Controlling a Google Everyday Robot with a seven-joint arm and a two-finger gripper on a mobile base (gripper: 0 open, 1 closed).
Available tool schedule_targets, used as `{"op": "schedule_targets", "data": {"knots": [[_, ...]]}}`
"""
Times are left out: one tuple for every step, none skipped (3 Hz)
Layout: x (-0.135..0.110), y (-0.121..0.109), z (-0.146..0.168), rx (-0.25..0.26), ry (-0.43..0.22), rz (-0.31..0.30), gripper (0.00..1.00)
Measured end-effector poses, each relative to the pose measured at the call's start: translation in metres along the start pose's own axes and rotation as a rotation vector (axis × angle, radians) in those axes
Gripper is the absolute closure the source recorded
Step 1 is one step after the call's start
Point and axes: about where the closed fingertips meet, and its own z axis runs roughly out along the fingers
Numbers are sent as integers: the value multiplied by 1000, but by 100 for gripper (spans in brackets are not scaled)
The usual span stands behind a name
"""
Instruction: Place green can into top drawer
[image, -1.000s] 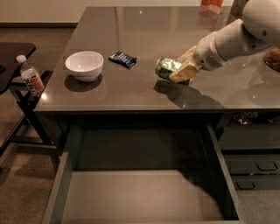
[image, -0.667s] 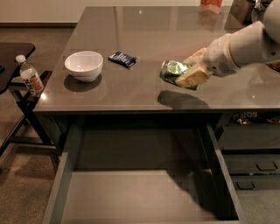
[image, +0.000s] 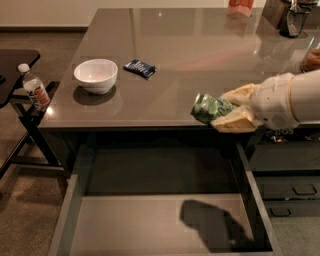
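Observation:
The green can (image: 209, 108), green with a white mottled pattern and a silver end, lies on its side in my gripper (image: 227, 110). The gripper's tan fingers (image: 235, 121) are shut on it from the right. It hangs in the air over the table's front edge, above the open top drawer (image: 150, 220). The drawer is wide, shallow and dark grey with a flat grey bottom. The shadow of the arm falls on the drawer's right part.
On the grey table (image: 200, 55) stand a white bowl (image: 96, 75) and a small dark blue packet (image: 140, 68). A clear bottle with an orange label (image: 34, 87) stands on a black side stand at the left. Small dark drawers with handles (image: 295, 192) are at the right.
The gripper has lifted the green can off the table and carried it toward the front edge, so it now hangs above the open drawer.

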Motion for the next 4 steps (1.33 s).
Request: {"op": "schedule_targets", "data": {"knots": [[24, 40, -2, 0, -2, 56, 100], [61, 86, 25, -79, 10, 153, 100], [61, 86, 25, -79, 10, 153, 100], [65, 92, 40, -99, 26, 156, 100]]}}
